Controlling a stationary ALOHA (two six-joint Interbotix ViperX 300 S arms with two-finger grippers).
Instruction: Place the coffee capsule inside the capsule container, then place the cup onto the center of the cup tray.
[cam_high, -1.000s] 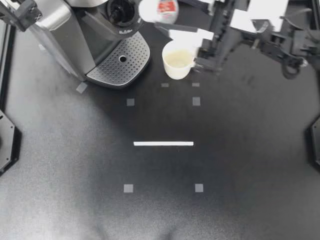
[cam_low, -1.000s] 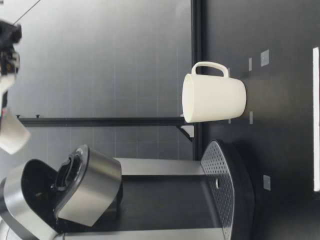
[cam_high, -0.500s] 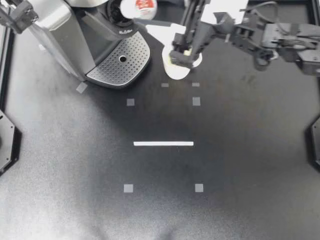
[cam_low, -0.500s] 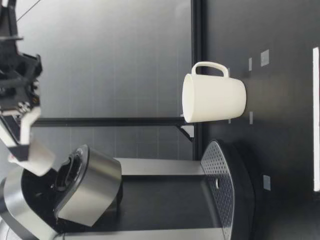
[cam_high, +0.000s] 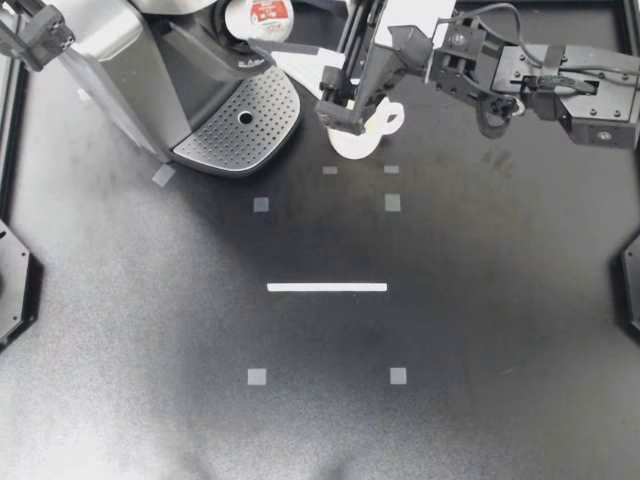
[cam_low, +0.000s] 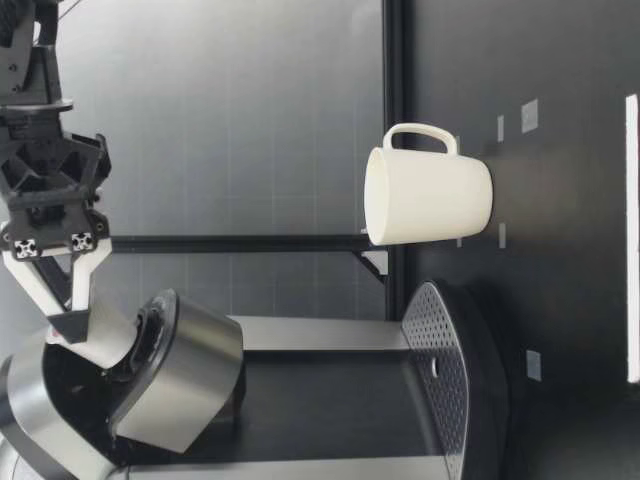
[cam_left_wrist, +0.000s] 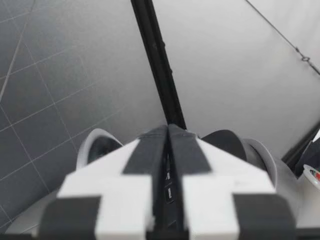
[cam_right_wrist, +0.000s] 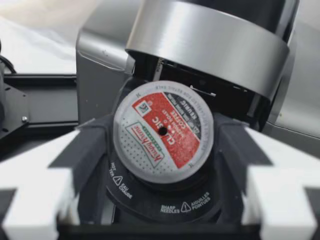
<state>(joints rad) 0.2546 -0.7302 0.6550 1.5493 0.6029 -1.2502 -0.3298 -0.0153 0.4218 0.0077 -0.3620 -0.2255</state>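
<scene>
- The right fingers (cam_high: 300, 62), clamped on the coffee capsule (cam_high: 262, 15), have swung it over the capsule container (cam_right_wrist: 165, 202).
- The capsule sits between them, seemingly not yet released.
- The cup (cam_high: 352, 146) waits on the bench (cam_high: 450, 330), below them.

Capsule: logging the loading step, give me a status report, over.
Right gripper shut on capsule, just over the open capsule container. Left gripper shut, empty. Cup on table beside cup tray. Nothing in the way.

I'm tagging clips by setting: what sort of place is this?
Probably a robotics lab bench rather than a kitchen: a black table with tape markers, a robot arm reaching in, and a coffee machine.
</scene>
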